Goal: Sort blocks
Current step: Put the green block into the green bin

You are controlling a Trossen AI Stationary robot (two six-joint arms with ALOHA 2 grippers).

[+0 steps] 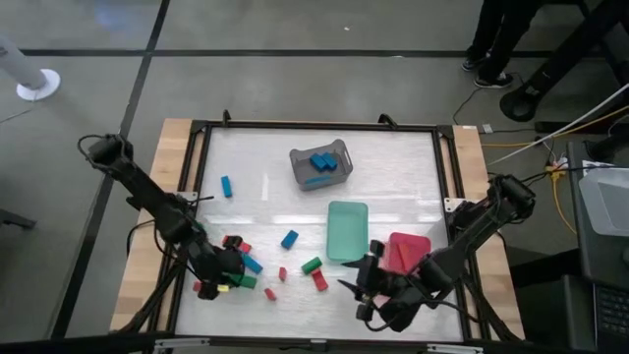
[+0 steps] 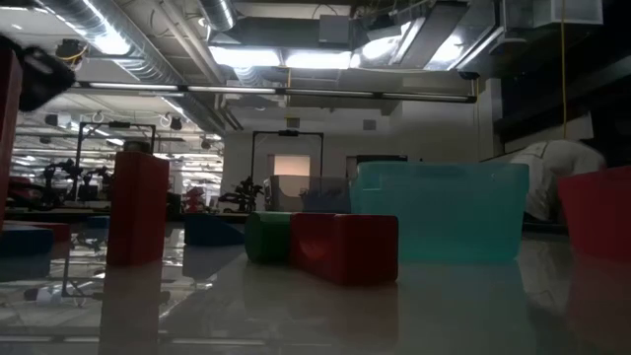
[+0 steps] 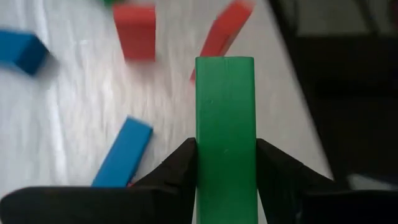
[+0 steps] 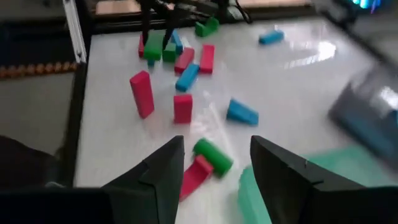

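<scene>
A green bar [image 3: 225, 137] is pinched between the two dark fingers [image 3: 177, 171] of the left claw [image 1: 232, 276], which grasps it by its long sides at the near left part of the worktop [image 1: 393, 162]. Around that claw lies a cluster of red, blue and green blocks [image 1: 248, 262]. Farther toward the middle sit a blue block [image 1: 289, 239], a small upright red block [image 1: 283, 273], and a green block [image 1: 312, 265] touching a red block [image 1: 319, 280]. A lone blue bar [image 1: 226, 186] lies well apart toward the far left. The grey basket [image 1: 320, 165] holds blue pieces; the green tray [image 1: 346, 231] and red tray [image 1: 407, 251] stand nearer. The right claw [image 1: 360, 281] hangs beside the red tray, its fingers spread and holding nothing.
</scene>
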